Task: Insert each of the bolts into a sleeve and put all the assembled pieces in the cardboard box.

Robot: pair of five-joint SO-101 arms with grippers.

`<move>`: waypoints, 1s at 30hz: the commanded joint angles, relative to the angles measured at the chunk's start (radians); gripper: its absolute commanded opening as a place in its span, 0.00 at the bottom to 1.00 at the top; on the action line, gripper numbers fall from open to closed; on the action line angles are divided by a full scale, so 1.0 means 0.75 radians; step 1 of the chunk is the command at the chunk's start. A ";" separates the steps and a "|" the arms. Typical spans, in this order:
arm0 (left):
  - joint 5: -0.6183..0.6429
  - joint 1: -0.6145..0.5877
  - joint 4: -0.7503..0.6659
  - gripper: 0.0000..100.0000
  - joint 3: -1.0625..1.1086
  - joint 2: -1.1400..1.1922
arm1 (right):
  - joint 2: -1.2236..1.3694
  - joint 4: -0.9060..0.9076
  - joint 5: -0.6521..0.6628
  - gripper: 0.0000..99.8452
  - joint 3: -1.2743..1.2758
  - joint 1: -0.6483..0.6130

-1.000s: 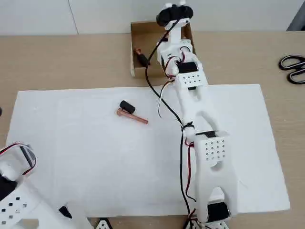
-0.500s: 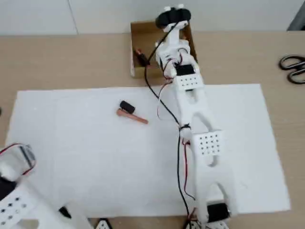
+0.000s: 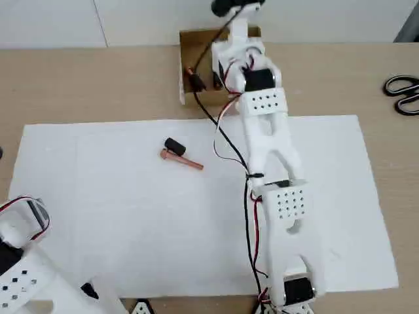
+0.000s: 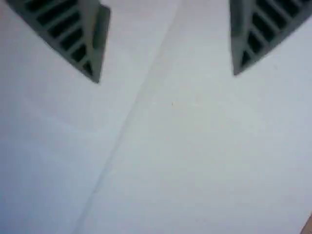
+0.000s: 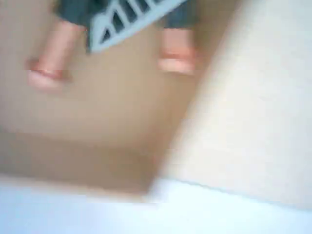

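Observation:
The cardboard box (image 3: pixel 182 62) stands at the table's far edge. My right gripper (image 3: pixel 222 69) hangs over it at the end of the outstretched arm. The right wrist view looks down on the box floor (image 5: pixel 107 122), where two copper bolts in dark sleeves (image 5: pixel 48 63) (image 5: pixel 175 48) show either side of my right gripper (image 5: pixel 131 19). One assembled piece (image 3: pixel 193 77) lies by the box's left wall. A loose black sleeve (image 3: pixel 174 144) and a copper bolt (image 3: pixel 182 159) lie side by side on the white sheet (image 3: pixel 118 216). My left gripper (image 4: pixel 165 44) is open above the bare sheet.
The left arm (image 3: pixel 19 261) sits at the sheet's near left corner. Scissors (image 3: pixel 400 93) lie at the right edge of the wooden table. A black cable (image 3: pixel 229 147) trails along the right arm, which crosses the sheet's right half.
The right arm has stretched farther back, carrying its gripper deeper over the box. The left arm, the loose bolt and the sleeve have stayed put.

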 commanded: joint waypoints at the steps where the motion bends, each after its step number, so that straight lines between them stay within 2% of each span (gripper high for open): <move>1: -0.006 0.002 0.002 0.17 -0.005 -0.016 | -0.171 0.304 -0.037 0.13 -0.129 -0.054; 11: 0.004 -0.004 -0.004 0.17 -0.003 -0.016 | -0.179 0.977 -0.063 0.13 -0.203 -0.240; 17: 0.086 -0.004 -0.006 0.17 -0.005 -0.016 | -0.152 0.993 -0.061 0.13 -0.037 -0.298; 23: 0.086 -0.004 -0.006 0.17 -0.005 -0.016 | -0.075 0.961 -0.059 0.13 0.006 -0.308; 30: 0.088 -0.004 -0.006 0.17 -0.005 -0.016 | 0.005 0.987 0.170 0.13 0.010 -0.386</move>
